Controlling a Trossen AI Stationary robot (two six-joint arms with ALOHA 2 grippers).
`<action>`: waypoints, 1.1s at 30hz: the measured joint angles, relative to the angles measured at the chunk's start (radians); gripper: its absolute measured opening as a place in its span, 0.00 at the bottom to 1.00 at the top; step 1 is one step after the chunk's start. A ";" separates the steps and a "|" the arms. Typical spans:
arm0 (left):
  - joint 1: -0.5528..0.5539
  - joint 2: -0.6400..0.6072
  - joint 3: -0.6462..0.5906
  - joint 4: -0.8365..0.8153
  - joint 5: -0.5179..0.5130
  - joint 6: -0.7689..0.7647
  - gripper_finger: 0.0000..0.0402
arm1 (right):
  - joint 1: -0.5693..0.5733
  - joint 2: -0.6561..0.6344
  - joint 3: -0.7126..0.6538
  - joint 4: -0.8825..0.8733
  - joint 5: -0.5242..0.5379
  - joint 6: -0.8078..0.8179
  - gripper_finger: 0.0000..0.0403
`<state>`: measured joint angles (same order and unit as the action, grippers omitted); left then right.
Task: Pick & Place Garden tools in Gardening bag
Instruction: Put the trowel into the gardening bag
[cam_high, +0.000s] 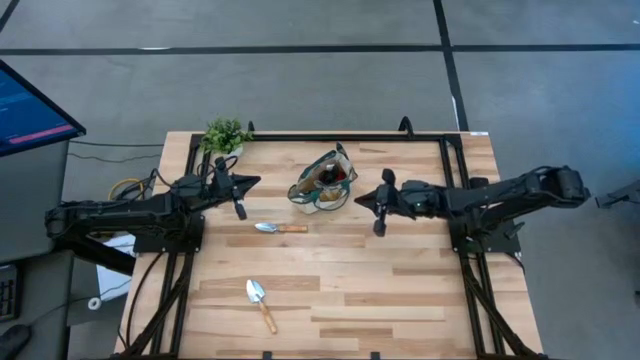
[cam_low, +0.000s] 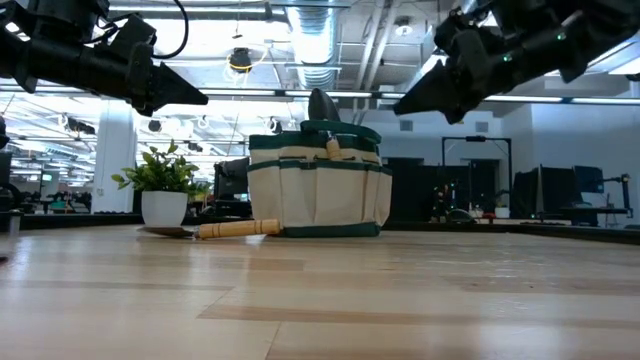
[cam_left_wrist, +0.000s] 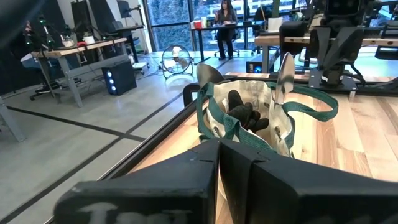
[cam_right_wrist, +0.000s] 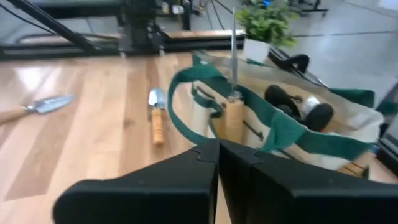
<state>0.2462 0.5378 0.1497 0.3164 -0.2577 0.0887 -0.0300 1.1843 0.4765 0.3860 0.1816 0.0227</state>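
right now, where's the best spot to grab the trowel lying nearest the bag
Probably its wooden handle, taken from straight above. The trowel lies flat on the table just in front of the gardening bag, blade toward the left arm's side, handle toward the right. The handle is a narrow, straight bar with bare wood on both sides, so fingers could close across its width. The left gripper hovers closest.

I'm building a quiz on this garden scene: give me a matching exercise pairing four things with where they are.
Things:
1. potted plant
2. gardening bag
3. trowel nearer the bag
4. second trowel

Places:
A. lying alone toward the table's near edge
B. at the far edge, beside the left arm
C. lying just in front of the bag
D. standing between the two grippers, tools inside

Pairs: 1-B, 2-D, 3-C, 4-A
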 joint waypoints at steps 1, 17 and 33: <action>0.000 0.000 0.000 0.000 0.000 0.000 0.00 | -0.008 0.000 -0.005 0.009 -0.021 0.000 0.00; 0.000 0.000 0.000 -0.001 0.000 0.003 0.00 | -0.098 0.000 -0.015 0.006 -0.185 -0.006 0.00; -0.010 0.000 0.000 -0.003 0.441 -0.133 0.00 | -0.097 0.000 -0.015 0.004 -0.209 -0.006 0.00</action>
<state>0.2358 0.5377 0.1497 0.3138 0.1832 -0.0442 -0.1272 1.1843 0.4618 0.3901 -0.0269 0.0166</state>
